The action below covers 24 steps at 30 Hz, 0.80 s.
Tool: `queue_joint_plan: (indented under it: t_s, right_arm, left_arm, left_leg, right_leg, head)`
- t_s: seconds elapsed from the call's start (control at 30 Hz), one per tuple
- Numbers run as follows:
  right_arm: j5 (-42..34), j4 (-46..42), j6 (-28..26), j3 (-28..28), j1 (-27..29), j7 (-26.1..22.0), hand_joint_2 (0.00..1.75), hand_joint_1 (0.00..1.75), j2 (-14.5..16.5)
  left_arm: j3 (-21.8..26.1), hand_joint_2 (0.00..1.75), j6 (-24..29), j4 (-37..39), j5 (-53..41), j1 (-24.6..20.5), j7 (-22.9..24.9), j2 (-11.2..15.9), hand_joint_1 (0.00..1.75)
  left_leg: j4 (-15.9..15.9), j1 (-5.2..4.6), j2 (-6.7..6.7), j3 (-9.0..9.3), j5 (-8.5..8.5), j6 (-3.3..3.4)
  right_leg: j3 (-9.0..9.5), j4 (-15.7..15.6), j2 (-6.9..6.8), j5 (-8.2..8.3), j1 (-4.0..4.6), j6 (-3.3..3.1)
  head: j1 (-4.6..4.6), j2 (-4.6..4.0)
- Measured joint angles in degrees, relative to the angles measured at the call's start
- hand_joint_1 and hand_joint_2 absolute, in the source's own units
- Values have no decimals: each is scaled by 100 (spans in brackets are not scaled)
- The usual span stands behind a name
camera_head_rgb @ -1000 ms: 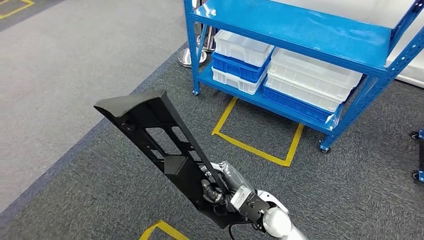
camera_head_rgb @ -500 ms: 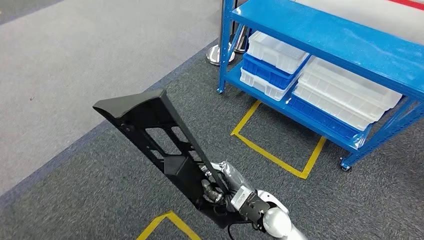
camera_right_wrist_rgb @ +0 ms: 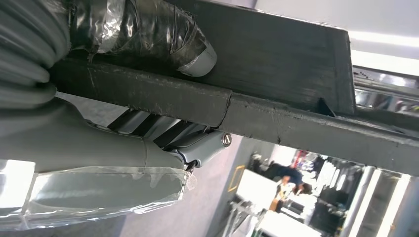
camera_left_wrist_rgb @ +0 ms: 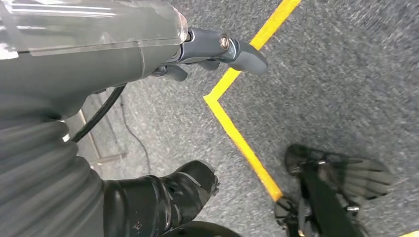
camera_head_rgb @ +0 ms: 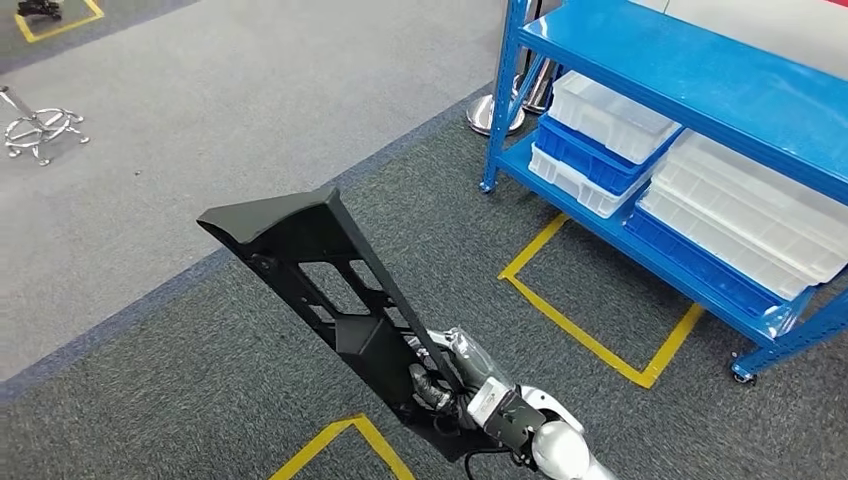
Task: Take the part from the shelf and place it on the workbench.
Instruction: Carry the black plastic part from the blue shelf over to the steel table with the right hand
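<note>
Your right hand (camera_head_rgb: 455, 385) gripped the part (camera_head_rgb: 330, 290) at its low end, the long body reaching toward 11 o'clock, shelf (camera_head_rgb: 700, 90) at 2. That leverage could twist it loose. Your left hand (camera_left_wrist_rgb: 207, 49) hung empty, fingers apart.

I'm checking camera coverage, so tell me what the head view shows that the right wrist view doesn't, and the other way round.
Head view alone: the whole long black part held out over the grey carpet, the blue shelf with its white and blue bins, and yellow floor tape. Right wrist view alone: a close look at the thumb pressed on the part's edge, plus a blurred person far behind. Both share the right hand gripping the part near its lower end.
</note>
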Motion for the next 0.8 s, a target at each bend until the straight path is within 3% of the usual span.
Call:
queue_joint_plan:
  t_s: [0.07, 0.13, 0.17, 0.27, 0.33, 0.4, 0.47, 0.53, 0.6, 0.63, 0.67, 0.7, 0.77, 0.8]
  right_arm:
    - [0, -15, -1, 0, 31, -2, 175, 169, -7]
    - [1, -16, 2, 0, 65, -1, 175, 169, -15]
    - [2, -16, 3, 0, 74, -1, 175, 169, -16]
    - [2, -31, 3, 0, 78, -1, 175, 169, -19]
    - [2, -48, 4, 0, 79, -1, 175, 169, -22]
    - [3, -61, 5, 0, 78, -1, 175, 169, -25]
    - [3, -74, 4, 0, 75, -2, 175, 169, -29]
    - [2, -81, 3, 0, 87, -1, 175, 169, -37]
    - [3, -83, 3, 0, 115, 4, 175, 169, -49]
    - [3, -83, 3, 0, 129, 7, 175, 169, -54]
    - [4, -84, 3, 0, 136, 7, 175, 169, -57]
    - [4, -84, 3, 0, 139, 8, 175, 169, -58]
    - [5, -84, 3, 0, 139, 9, 175, 169, -58]
    - [7, -85, 3, 0, 141, 9, 175, 169, -59]
  left_arm:
    - [-3, 175, 19, 0, -4, -23, 0, 1, 0]
    - [-8, 175, 51, 0, -6, -18, 4, 1, 0]
    - [-10, 175, 75, 0, -5, -11, 10, 2, 0]
    - [-26, 175, 171, 0, 1, -17, 40, 8, 0]
    - [-39, 175, 205, 0, 5, -26, 52, 11, 0]
    - [-51, 175, 213, 0, 10, -14, 61, 17, 0]
    - [-64, 175, 214, 0, 11, -8, 68, 21, 0]
    - [-80, 175, 213, 0, 12, -19, 71, 21, 0]
    - [-92, 175, 211, 0, 13, -26, 72, 21, 0]
    - [-95, 175, 210, 0, 14, -24, 73, 21, 0]
    - [-97, 175, 205, 0, 15, -20, 73, 21, 0]
    - [-99, 175, 199, 0, 16, -17, 74, 21, 0]
    - [-101, 175, 184, 0, 17, -19, 74, 21, 0]
    - [-101, 175, 181, 0, 18, -23, 75, 22, 0]
  left_leg:
    - [712, 0, 148, -335, -331, -39]
    - [1003, 3, 178, -457, -366, -53]
    - [808, 3, 198, -345, -226, -46]
    - [-330, -45, 439, 263, 225, 36]
    - [-570, -89, 494, 362, 249, 103]
    - [-603, -76, 378, 359, 286, 166]
    - [-656, -44, 282, 376, 328, 232]
    - [-674, -33, 191, 374, 352, 276]
    - [-668, -35, 82, 357, 357, 292]
    - [-661, -35, 20, 352, 358, 294]
    - [-647, -33, -46, 350, 356, 290]
    - [-626, -31, -116, 350, 350, 281]
    - [-562, -28, -244, 329, 328, 240]
    - [-535, -29, -297, 306, 324, 207]
  right_leg:
    - [-4, 2, -148, -6, 21, -21]
    - [-8, 11, -287, -21, 36, -31]
    - [-4, 17, -350, -31, 41, -28]
    - [24, 27, -514, -66, 72, 14]
    - [31, 23, -600, -77, 98, 58]
    - [44, 18, -662, -93, 104, 116]
    - [-20, 208, -492, -245, 86, 176]
    - [-296, 825, -218, -595, 60, 211]
    - [-645, 1527, -120, -874, 48, 229]
    - [-735, 1688, -108, -881, 41, 236]
    - [-692, 1579, -100, -750, 29, 241]
    - [-551, 1276, -72, -541, 11, 244]
    - [-184, 506, 122, -203, -25, 239]
    - [-78, 272, 206, -131, -32, 226]
  head:
    - [-9, 0]
    - [-9, 0]
    - [-9, 0]
    - [-6, 0]
    - [-4, 0]
    - [-4, 0]
    - [1, 0]
    - [6, 0]
    - [7, 0]
    - [7, 0]
    - [7, 0]
    - [7, 0]
    - [8, 0]
    - [7, 0]
